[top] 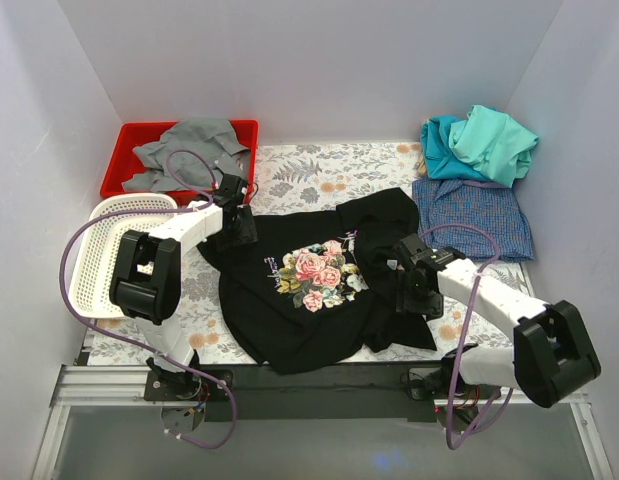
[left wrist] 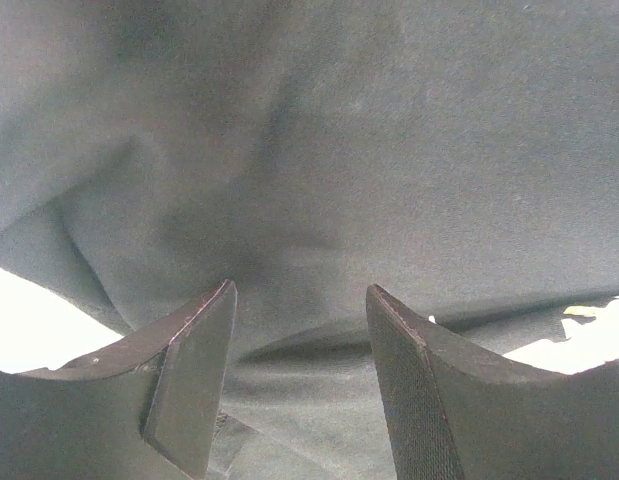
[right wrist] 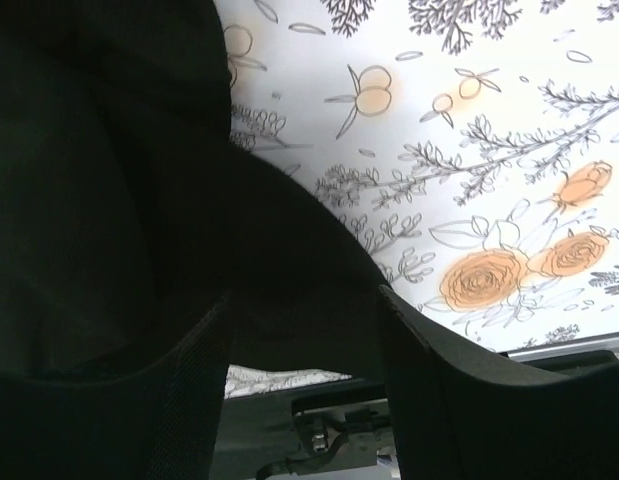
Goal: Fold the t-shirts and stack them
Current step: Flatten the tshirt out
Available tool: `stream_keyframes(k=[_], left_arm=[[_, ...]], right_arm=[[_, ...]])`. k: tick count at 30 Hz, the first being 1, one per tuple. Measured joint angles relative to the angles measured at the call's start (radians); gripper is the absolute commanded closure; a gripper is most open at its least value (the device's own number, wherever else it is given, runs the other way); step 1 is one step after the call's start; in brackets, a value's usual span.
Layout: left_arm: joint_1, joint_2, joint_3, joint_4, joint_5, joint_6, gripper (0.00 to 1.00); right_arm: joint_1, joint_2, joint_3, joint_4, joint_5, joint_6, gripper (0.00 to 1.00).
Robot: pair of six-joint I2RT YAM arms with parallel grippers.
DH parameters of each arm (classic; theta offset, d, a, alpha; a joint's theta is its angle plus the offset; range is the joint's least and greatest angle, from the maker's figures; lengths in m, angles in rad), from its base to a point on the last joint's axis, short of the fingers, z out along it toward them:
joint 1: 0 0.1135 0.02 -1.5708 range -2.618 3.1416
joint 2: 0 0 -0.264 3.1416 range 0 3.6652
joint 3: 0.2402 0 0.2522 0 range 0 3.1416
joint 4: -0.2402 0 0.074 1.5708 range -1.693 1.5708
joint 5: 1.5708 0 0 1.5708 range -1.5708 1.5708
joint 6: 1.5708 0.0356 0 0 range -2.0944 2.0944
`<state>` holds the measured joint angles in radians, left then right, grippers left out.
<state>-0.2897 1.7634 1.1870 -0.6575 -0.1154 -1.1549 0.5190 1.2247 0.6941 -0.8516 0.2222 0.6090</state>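
Left gripper has its fingers apart over the upper left edge of the black t-shirt — nothing is clamped. Right gripper, fingers also apart, sits at the shirt's right edge. Rose print up, the shirt lies spread mid-table — teal shirt, mint shirt and checked shirt are piled far right.

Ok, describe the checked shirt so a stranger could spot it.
Look to the far right corner of the floral tablecloth, where a teal shirt and a mint-green shirt lie heaped. Just in front of them lies the blue-checked shirt. It alone is checked and folded flat; its neighbours are plain and crumpled.
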Motion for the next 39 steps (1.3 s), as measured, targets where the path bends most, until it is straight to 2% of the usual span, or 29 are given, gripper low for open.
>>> stream_keyframes(k=[3, 6, 8, 9, 12, 16, 20, 22, 27, 31, 38, 39], left_arm=[[0.000, 0.000, 0.003, 0.003, 0.000, 0.005, 0.47], [0.000, 0.000, 0.005, 0.003, 0.000, 0.008, 0.47], [0.000, 0.000, 0.005, 0.003, 0.000, 0.010, 0.47], [0.000, 0.000, 0.005, 0.003, 0.000, 0.010, 0.47], [0.000, 0.000, 0.006, 0.003, 0.001, 0.013, 0.47], [0.000, 0.000, 0.011, 0.004, 0.013, 0.014, 0.48], [0.000, 0.000, 0.013, 0.008, 0.036, 0.021, 0.48], [0.000, 0.001, 0.013, 0.008, 0.045, 0.026, 0.48], [0.000, 0.035, 0.023, 0.010, 0.053, 0.041, 0.48], [0.000, 0.035, 0.024, 0.008, 0.053, 0.048, 0.48], [0.000, 0.035, 0.027, 0.003, 0.051, 0.053, 0.48], [0.000, 0.035, 0.027, 0.002, 0.051, 0.052, 0.48]], right_arm=[[0.000, 0.074, 0.002, 0.021, 0.004, 0.012, 0.37], [-0.001, 0.133, 0.005, 0.032, -0.002, 0.020, 0.45], [-0.001, 0.131, 0.005, 0.035, -0.008, 0.027, 0.88], [-0.001, 0.130, 0.004, 0.037, -0.008, 0.026, 0.98], [0.000, 0.109, -0.011, 0.047, -0.007, 0.054, 0.99], [0.000, -0.026, -0.021, -0.034, 0.020, 0.135, 0.99], [0.002, -0.196, 0.110, -0.267, 0.052, 0.212, 0.99], [0.003, -0.265, 0.182, -0.327, 0.019, 0.226, 0.99], [0.053, -0.406, 0.113, -0.420, -0.108, 0.305, 0.99], [0.059, -0.417, 0.109, -0.436, -0.098, 0.331, 0.99], [0.059, -0.414, 0.060, -0.437, 0.095, 0.441, 0.99], [0.059, -0.422, 0.059, -0.439, 0.122, 0.462, 0.93]])
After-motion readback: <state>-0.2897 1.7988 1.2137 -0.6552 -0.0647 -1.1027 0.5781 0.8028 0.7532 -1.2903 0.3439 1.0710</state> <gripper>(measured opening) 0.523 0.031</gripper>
